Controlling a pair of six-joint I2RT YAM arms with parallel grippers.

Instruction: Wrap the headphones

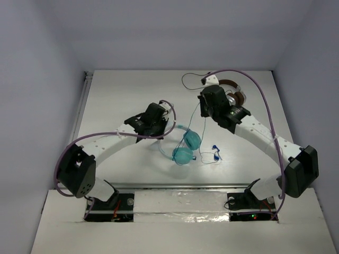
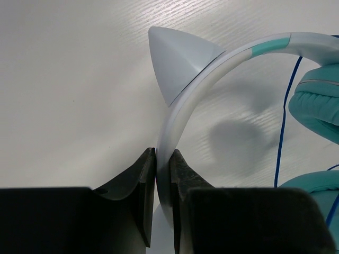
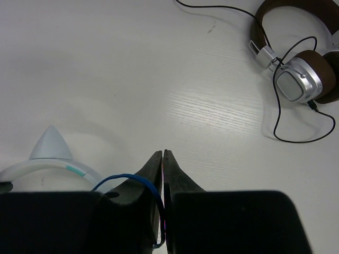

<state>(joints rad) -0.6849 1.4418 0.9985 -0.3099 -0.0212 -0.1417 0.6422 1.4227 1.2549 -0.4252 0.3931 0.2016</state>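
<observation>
left gripper (image 2: 162,159): clamped on pale translucent-white headband (image 2: 222,59), anchoring teal over-ear headphones (image 1: 192,141) | right gripper (image 3: 163,156): pinched on thin blue cable (image 3: 130,177), probably for winding

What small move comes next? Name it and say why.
Probably swing the right end effector, shut on the cable, around the earcups for one loop. The left end effector clamps the headband, anchoring it, and loose cable lies unwound on the table.
</observation>
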